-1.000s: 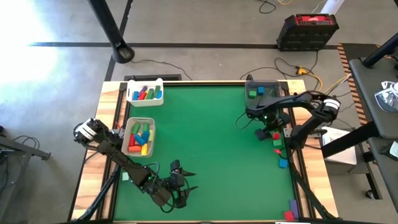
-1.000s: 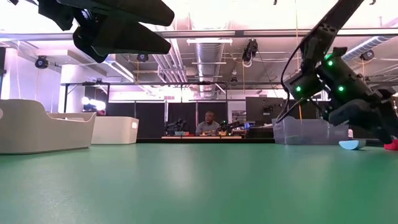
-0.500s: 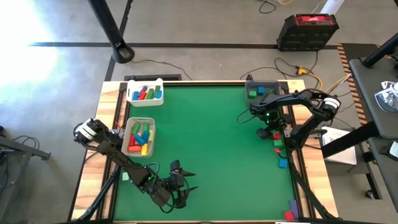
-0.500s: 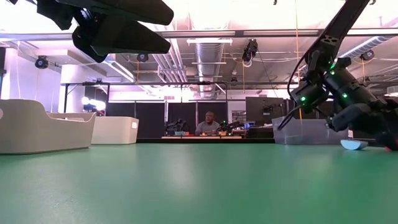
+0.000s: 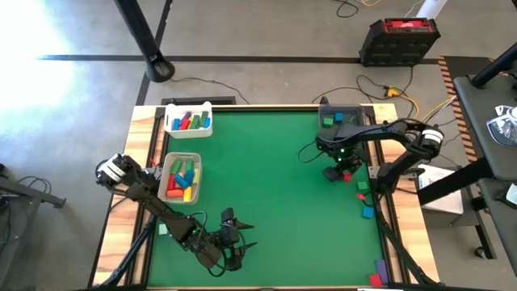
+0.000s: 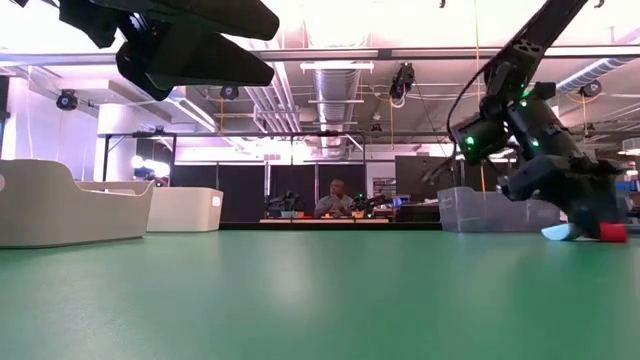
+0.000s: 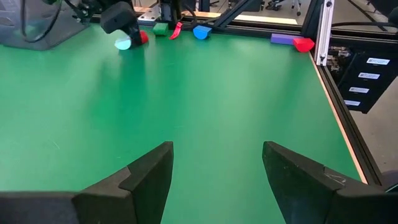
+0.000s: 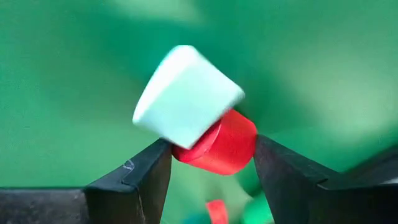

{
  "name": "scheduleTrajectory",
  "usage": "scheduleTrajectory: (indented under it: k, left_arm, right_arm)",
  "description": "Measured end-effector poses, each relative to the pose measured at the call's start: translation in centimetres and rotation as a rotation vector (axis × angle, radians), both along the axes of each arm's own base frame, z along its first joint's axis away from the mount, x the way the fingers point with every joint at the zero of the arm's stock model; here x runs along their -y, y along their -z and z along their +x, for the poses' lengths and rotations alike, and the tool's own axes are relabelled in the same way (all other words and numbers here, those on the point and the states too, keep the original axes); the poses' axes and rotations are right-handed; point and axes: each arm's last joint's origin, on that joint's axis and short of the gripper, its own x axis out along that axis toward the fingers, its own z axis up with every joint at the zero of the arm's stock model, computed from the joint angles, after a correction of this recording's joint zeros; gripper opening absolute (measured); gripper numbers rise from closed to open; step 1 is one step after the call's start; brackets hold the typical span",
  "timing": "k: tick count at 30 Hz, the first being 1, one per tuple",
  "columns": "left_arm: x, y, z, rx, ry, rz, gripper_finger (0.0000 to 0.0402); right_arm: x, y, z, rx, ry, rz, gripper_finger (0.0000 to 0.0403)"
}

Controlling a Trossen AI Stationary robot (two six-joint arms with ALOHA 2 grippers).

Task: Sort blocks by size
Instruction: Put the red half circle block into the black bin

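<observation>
Right wrist view: the right gripper (image 8: 208, 163) clamps a red block (image 8: 219, 144), a pale block (image 8: 185, 96) leaning against it, near the table's right edge. Next, presumably, carrying it to a tray (image 5: 181, 161). The left gripper (image 7: 214, 171) waits open, near edge.

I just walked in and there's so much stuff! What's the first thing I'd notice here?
Probably the right pincer at the table's right side, pinching a red block with a pale mint block pressed against it. Next, two trays of bright blocks sit at the green table's left edge. The left pincer waits open near the front edge.
</observation>
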Motion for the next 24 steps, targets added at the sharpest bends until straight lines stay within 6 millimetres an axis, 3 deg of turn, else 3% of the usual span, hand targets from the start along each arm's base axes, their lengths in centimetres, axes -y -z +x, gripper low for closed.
scheduleTrajectory:
  k: [6,18,24]
  left_arm:
    - [0.0,0.0,0.0,0.0,0.0,0.0,0.0233]
    - [0.1,0.0,-0.1,0.001,0.003,-0.005,0.0233]
    - [0.2,0.0,-0.1,-0.002,0.012,-0.007,0.0233]
  right_arm:
    - [-1.1,-0.6,2.0,0.064,-0.002,-0.055,0.0211]
    - [-1.9,-0.4,2.3,-0.032,0.185,-0.168,0.027]
    - [-2.4,-0.5,2.6,-0.047,0.264,-0.23,0.0267]
